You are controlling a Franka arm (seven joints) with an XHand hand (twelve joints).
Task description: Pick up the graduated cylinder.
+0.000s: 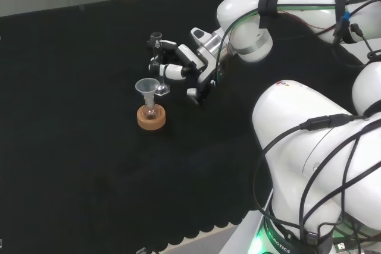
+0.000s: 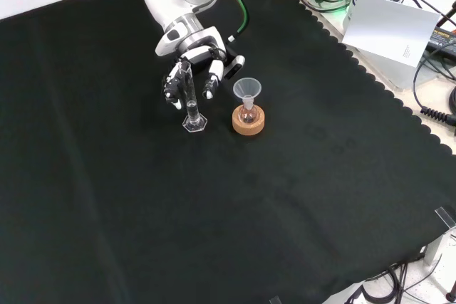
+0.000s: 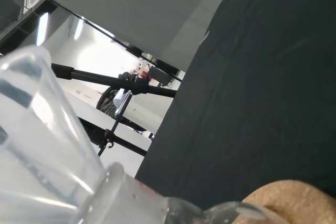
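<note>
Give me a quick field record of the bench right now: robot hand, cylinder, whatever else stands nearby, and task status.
robot hand: at the cylinder, fingers around its tube, seemingly closing on it
cylinder: clear, upright, base on the cloth
funnel: sitting in a small flask, to the cylinder's right in the front view
stand: cork ring under the flask
clearance: cylinder base and stand apart, though close
status: cylinder not yet lifted
</note>
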